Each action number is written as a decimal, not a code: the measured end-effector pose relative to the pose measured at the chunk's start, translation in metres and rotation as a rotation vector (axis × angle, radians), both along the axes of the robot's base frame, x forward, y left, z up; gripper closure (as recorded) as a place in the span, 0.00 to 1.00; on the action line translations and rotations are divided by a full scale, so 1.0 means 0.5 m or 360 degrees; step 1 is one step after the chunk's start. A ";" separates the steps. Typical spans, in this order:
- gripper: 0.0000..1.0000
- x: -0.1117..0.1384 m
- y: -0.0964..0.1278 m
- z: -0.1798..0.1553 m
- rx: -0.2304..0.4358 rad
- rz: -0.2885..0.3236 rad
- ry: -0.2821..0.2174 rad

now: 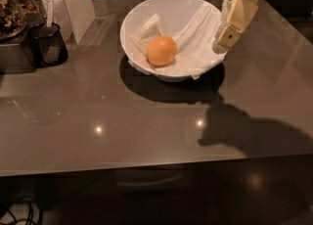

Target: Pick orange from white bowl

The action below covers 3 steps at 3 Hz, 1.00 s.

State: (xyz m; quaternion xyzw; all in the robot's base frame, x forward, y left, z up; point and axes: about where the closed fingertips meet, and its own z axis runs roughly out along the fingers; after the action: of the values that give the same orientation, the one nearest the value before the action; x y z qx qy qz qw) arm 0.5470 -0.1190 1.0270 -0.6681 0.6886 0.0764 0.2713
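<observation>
Here, at the far left and well apart from the hand, a dark tray (pixel 19 55) with a jar of what looks like nuts (pixel 10 6) is seen on the grey glossy tabletop (pixel 146 136). Just beside it, a small black cup (pixel 50 45) is found, with a tag-like strip rising from it. Behind the cup, a pale upright panel (pixel 76 1) is propped.

Further right, nearer the hand, the white bowl (pixel 142 11) is set on the tabletop, and a white cloth (pixel 195 38) is draped inside it and over its near right rim. The orange (pixel 162 50) is held by nothing; it is lodged in the lower left part of the bowl, on the cloth, to the left of the hand and a little below it.

At the upper right, the hand (pixel 222 40) is hung over the right rim of the bowl, its cream-coloured finger (pixel 238 16) angled down and to the left. The tip is seen against the cloth at the rim; whether it is touching cannot be told. How far the hand is open cannot be told, and nothing is seen in its grasp. A dark shadow of the arm is cast on the tabletop below it.
</observation>
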 end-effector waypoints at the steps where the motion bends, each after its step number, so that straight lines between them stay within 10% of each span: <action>1: 0.00 0.023 0.003 -0.015 0.0045 -0.0005 0.0020; 3: 0.00 0.130 0.054 -0.084 0.0171 0.0112 0.0121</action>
State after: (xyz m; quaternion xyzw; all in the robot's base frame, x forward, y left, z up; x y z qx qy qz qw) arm 0.6119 -0.0920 0.9848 -0.6730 0.6695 0.1479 0.2776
